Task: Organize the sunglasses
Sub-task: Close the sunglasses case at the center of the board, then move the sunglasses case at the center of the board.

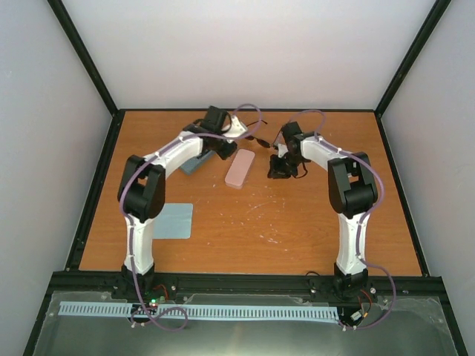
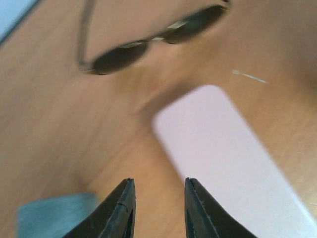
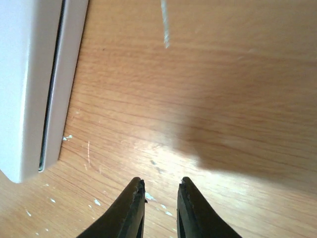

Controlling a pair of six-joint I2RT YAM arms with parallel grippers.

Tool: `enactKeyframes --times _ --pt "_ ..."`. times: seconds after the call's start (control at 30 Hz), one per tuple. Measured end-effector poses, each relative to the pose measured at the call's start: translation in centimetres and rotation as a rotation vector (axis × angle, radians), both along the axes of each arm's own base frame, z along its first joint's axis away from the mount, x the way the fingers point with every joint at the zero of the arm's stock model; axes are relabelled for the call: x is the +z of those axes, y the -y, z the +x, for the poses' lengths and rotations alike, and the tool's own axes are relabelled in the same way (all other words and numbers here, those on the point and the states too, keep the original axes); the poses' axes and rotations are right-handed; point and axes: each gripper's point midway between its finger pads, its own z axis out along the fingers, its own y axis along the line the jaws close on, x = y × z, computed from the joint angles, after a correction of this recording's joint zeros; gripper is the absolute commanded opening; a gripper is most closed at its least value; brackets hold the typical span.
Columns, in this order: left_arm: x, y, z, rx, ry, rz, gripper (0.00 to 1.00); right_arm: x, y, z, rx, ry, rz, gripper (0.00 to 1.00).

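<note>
Black-framed sunglasses [image 2: 153,42] with dark lenses lie on the wooden table, also small at the far middle in the top view [image 1: 259,139]. My left gripper [image 2: 158,186] is open and empty, hovering short of them, with the pink case [image 2: 233,163] just right of its fingertips. In the top view the left gripper [image 1: 225,150] sits between the blue-grey case [image 1: 194,164] and the pink case [image 1: 240,168]. My right gripper [image 3: 161,184] is slightly open over bare wood with nothing between its fingers, and the pink case's edge [image 3: 29,84] is to its left.
A light-blue cloth [image 1: 172,220] lies flat at the near left of the table. A blue-grey patch [image 2: 54,213] shows left of the left fingers. Black frame rails [image 1: 96,185] border the table. White flecks [image 3: 158,191] mark the wood by the right fingertips.
</note>
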Motion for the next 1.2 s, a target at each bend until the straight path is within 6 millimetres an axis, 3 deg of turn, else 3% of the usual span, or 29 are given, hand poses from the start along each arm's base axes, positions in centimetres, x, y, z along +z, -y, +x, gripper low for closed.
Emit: enactKeyframes --times 0.13,0.27,0.53,0.67,0.83,0.97,1.1,1.2 --pt "1.9 -3.3 2.3 0.076 0.054 -0.014 0.21 1.5 1.6 1.0 -0.058 0.044 -0.03 0.03" --pt "-0.2 -4.2 2.9 0.09 0.018 0.005 0.19 2.0 2.2 1.4 -0.097 0.057 -0.055 0.03" --pt "-7.9 -2.7 1.4 0.039 -0.153 0.055 0.19 2.0 4.7 2.1 -0.188 0.05 -0.113 0.03" --pt "-7.6 -2.0 1.2 0.018 -0.152 0.049 0.19 2.3 6.2 2.3 -0.231 0.053 -0.128 0.03" --pt "-8.0 -1.2 0.7 0.002 -0.164 0.056 0.19 2.0 6.1 2.0 -0.242 0.037 -0.118 0.03" --pt "-7.8 1.4 0.0 -0.037 -0.16 0.047 0.18 2.0 5.7 1.9 -0.247 0.023 -0.1 0.03" --pt "-7.9 4.4 -2.2 -0.093 -0.185 0.036 0.18 1.7 5.5 1.5 -0.243 0.011 -0.086 0.03" --pt "-8.0 5.9 -3.6 -0.123 -0.203 0.035 0.19 0.9 5.7 0.1 -0.238 -0.007 -0.088 0.09"
